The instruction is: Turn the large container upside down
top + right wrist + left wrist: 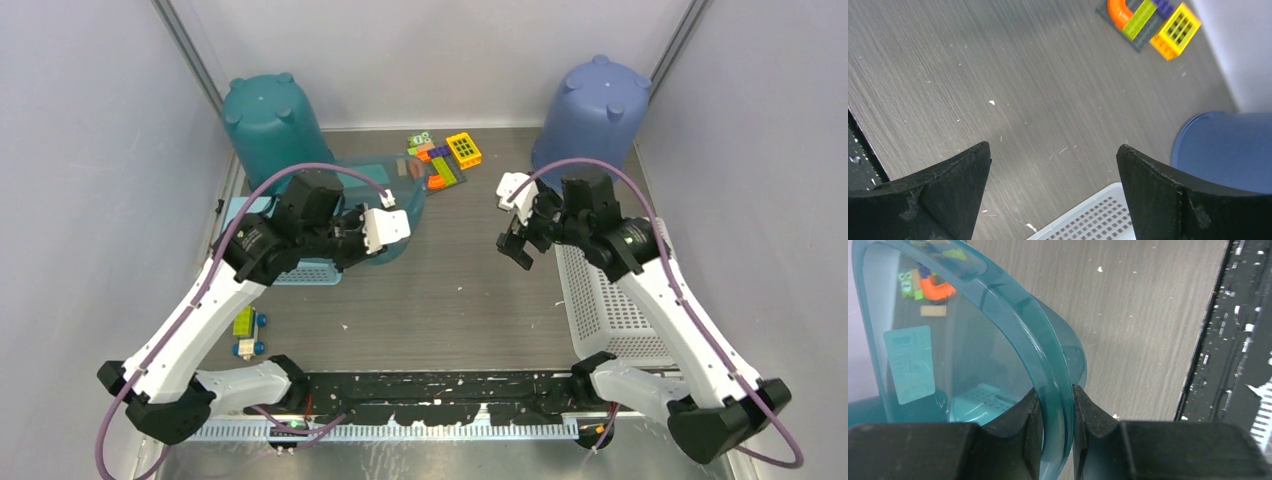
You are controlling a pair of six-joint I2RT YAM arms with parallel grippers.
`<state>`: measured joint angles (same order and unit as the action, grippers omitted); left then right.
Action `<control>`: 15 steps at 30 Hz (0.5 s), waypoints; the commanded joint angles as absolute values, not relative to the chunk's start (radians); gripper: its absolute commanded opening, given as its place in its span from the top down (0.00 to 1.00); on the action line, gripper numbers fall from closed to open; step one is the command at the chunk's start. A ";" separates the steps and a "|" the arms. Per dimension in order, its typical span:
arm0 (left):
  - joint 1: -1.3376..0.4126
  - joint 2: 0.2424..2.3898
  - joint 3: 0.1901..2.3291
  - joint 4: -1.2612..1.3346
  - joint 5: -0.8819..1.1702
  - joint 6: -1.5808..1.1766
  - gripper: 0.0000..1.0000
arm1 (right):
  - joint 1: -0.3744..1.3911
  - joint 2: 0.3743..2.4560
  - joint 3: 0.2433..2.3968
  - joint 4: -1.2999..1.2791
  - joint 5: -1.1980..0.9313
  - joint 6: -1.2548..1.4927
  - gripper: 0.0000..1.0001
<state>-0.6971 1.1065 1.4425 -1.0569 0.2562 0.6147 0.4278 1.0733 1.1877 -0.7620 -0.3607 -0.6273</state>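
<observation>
Between jaws of left claw (1055, 393), teal container (948, 350) rim.

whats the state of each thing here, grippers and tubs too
translucent teal plastic container: tilted, rim pinched by the left gripper
left gripper: shut on the container's rim
right gripper: open, holding nothing
dark teal plastic bucket: upside down, back left
blue plastic bucket: upside down, back right
</observation>
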 commanded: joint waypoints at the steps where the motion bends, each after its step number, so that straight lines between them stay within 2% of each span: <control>1: -0.739 1.142 1.529 -1.080 0.351 0.653 1.00 | 0.424 0.977 1.244 -0.762 -0.449 -0.759 0.00; 9: -0.800 1.221 1.620 -1.137 0.506 0.640 1.00 | 0.424 0.924 1.370 -0.921 -0.513 -0.881 0.00; 15: -0.812 1.267 1.638 -1.137 0.633 0.605 1.00 | 0.423 0.893 1.339 -1.019 -0.665 -1.028 0.02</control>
<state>-0.8043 1.2552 1.5898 -1.1622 0.5137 0.6086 0.4274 0.9066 1.3430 -0.9321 -0.5320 -0.8978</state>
